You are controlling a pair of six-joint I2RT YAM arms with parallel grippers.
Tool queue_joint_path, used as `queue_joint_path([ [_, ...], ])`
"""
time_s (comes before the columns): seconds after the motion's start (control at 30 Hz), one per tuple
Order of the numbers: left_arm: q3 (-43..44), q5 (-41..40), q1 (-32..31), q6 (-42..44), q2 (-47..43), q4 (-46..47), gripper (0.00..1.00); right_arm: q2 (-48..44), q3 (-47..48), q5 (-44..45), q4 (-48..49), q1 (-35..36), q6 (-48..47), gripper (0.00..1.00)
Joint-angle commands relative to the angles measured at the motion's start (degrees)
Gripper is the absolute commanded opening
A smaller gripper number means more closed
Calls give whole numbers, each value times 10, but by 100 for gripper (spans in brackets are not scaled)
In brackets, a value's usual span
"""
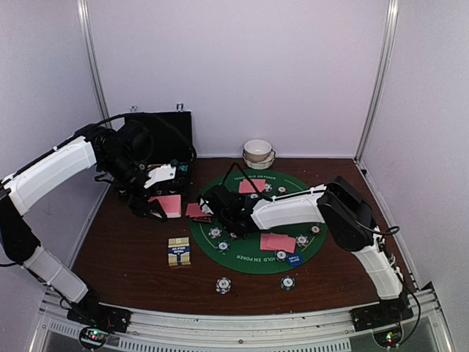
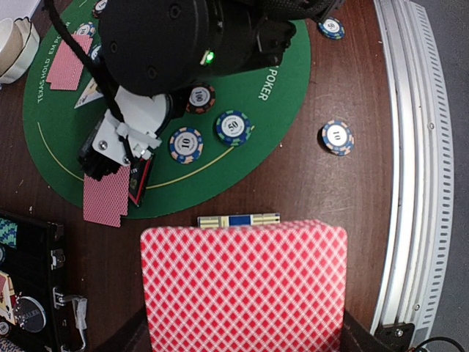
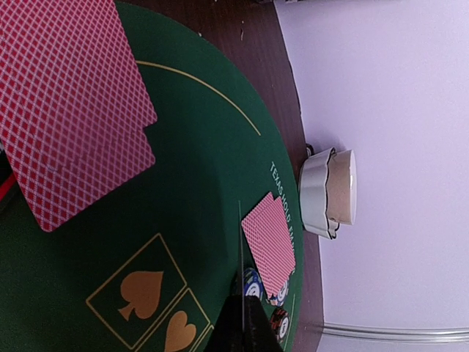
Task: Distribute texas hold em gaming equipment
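Left hand point(image 1: 161, 209) clamps the pink-backed card stack point(image 2: 243, 286) above the surface point(image 1: 124, 257), just left of the green mat point(image 1: 253, 255). My right hand point(image 1: 212, 207) is closed nearby. I judge the hands may collide, spilling cards.

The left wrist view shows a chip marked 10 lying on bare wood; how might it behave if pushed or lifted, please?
The chip lies flat on the table, so a push would probably slide it, not roll it. Thin and low, it likely offers jaws little edge.
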Motion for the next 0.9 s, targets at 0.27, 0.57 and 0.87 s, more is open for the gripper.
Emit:
queue_joint_path([
  [0.27, 6, 6, 4, 6, -15, -1, 29, -1, -22, -29, -37, 0, 45, 0],
  [0.57, 10, 13, 4, 6, -17, -3, 29, -22, -48, -59, -48, 2, 74, 44],
  [0.87, 10, 13, 4, 7, -16, -4, 29, -40, -48, -72, -70, 2, 96, 59],
])
